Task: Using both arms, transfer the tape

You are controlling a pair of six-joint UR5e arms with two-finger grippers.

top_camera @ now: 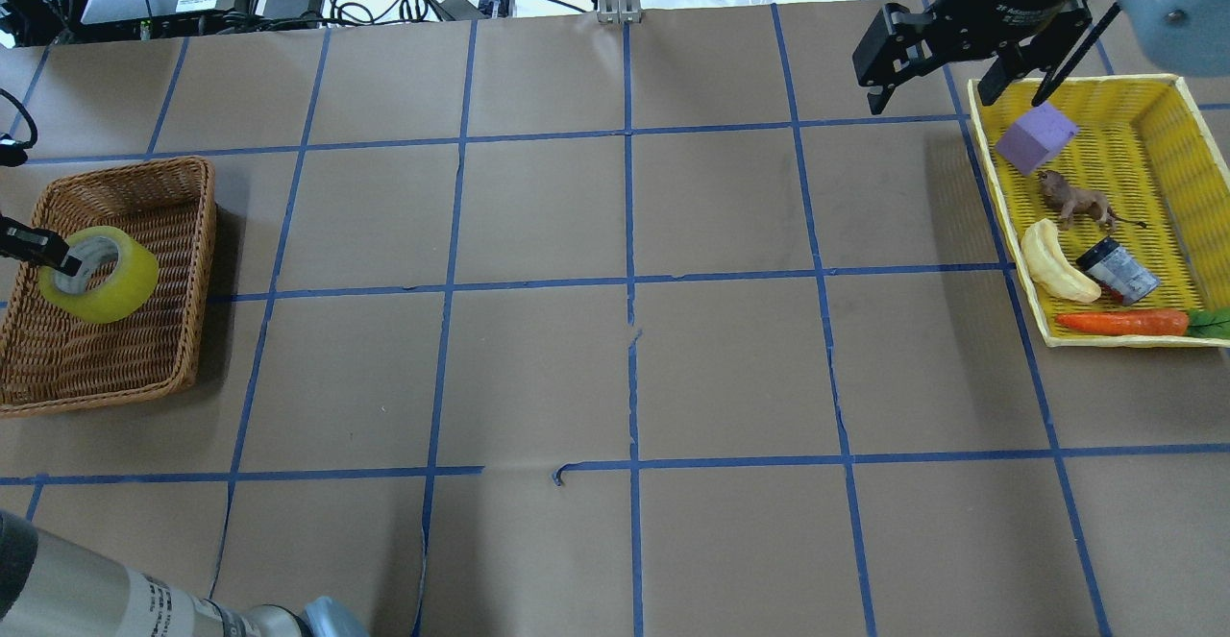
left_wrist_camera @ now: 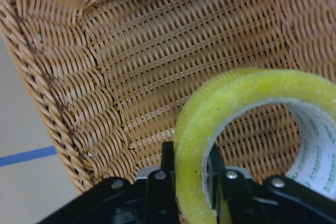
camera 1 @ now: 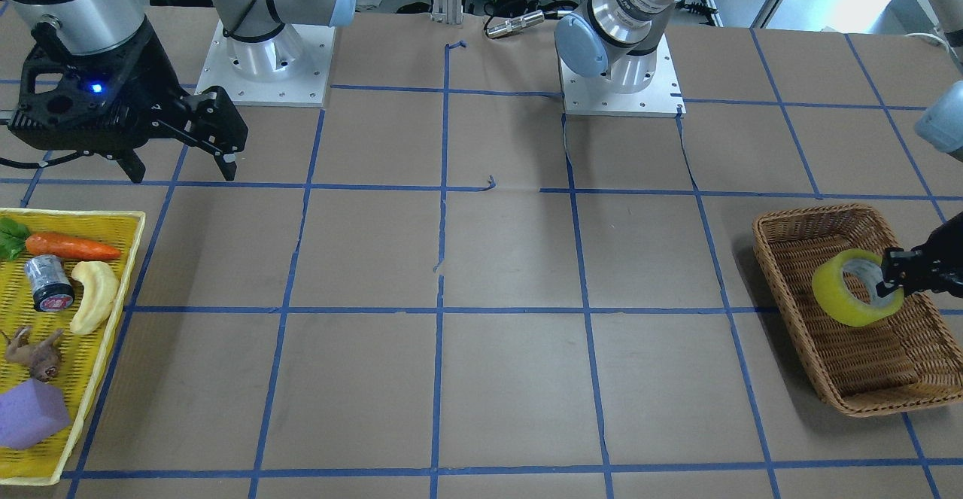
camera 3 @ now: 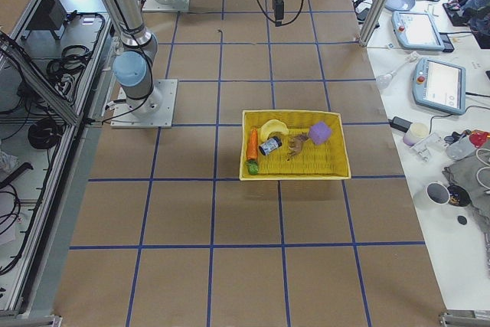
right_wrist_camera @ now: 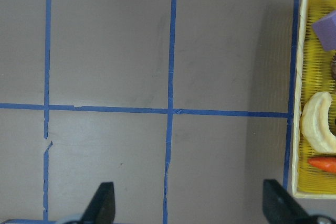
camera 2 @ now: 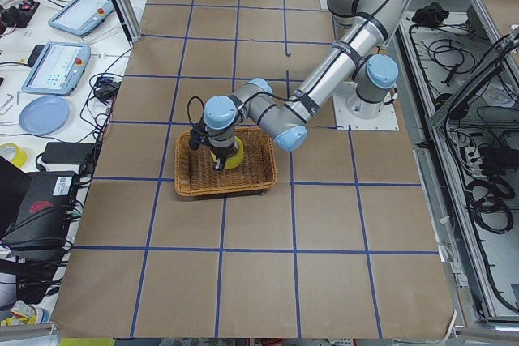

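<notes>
The left gripper is clenched on the tape. One finger is inside the core, the other is on the outer yellow face, and they pinch the roll's wall near its upper edge. The roll hangs tilted inside the wicker basket. It looks lifted off the weave, though I cannot be certain it is clear.

A wall grip like this could let the roll swing, so it should be steady as it is let go in the basket. That way the roll settles inside the basket's rim instead of dragging on it.

In the overhead view the basket is at 9 o'clock on the surface, and its nearest wall to the centre is on the 3 o'clock side. The gridded middle beyond that wall looks like the natural place for a hand-over.

The right gripper is released, jaws wide, and hovers at about 1 o'clock beside the yellow tray. To take the roll it would best approach the free side of the ring, away from the left gripper's fingers.
</notes>
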